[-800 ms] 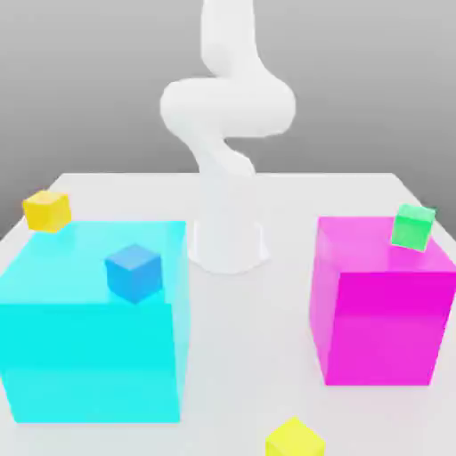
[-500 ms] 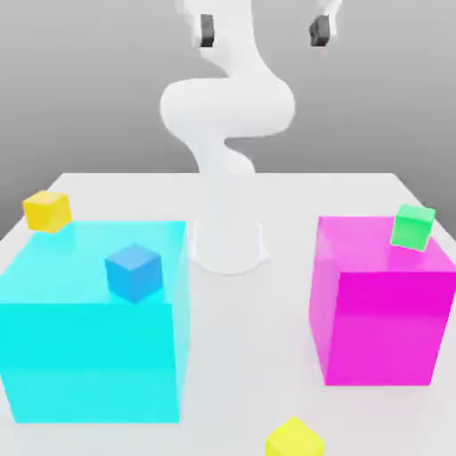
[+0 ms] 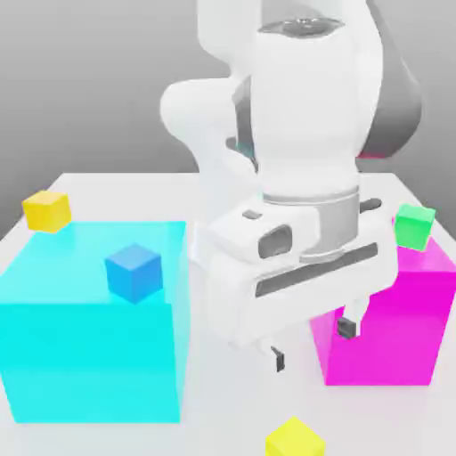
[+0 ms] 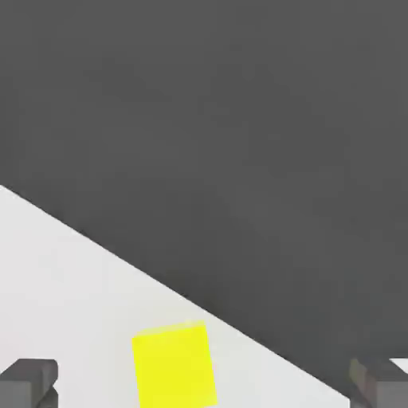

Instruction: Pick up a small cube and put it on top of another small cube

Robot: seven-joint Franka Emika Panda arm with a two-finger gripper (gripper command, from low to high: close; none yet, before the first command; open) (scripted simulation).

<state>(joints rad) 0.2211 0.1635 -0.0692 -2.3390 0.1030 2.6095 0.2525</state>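
Four small cubes and blocks of color stand left of the robot's hand or under it, and two more stand to its right, six pieces in all if the big ones count... Four small cubes and two large blocks share the white table (image 3: 240, 401) with the robot's hand. At the exterior view's far left, the golden-yellow cube (image 3: 47, 211) sits at the far left corner of the cyan block (image 3: 93, 356); whether it rests on that block or beside it, I cannot tell. Next comes the blue cube (image 3: 134, 273), on top of the cyan block near its front edge, one corner turned toward the viewer.

Toward the exterior view's right of the cyan block, the lemon-yellow cube (image 3: 295, 440) lies on the table, partly cut off by the bottom of the exterior view. Over the table hangs the gripper (image 3: 313, 344), tilted a little in that view, its two fingers spread wide apart with nothing between the tips. Those tips are above the lemon-yellow cube and clear of it, touching neither it nor the blocks. In the hand view the same cube shows in the span between the two fingers, apart from both, close to the straight edge where the white surface meets dark grey.

Farther along, the magenta block (image 3: 387, 329) stands partly behind the hand. At the exterior view's far right, the green cube (image 3: 414, 227) sits on top of it.
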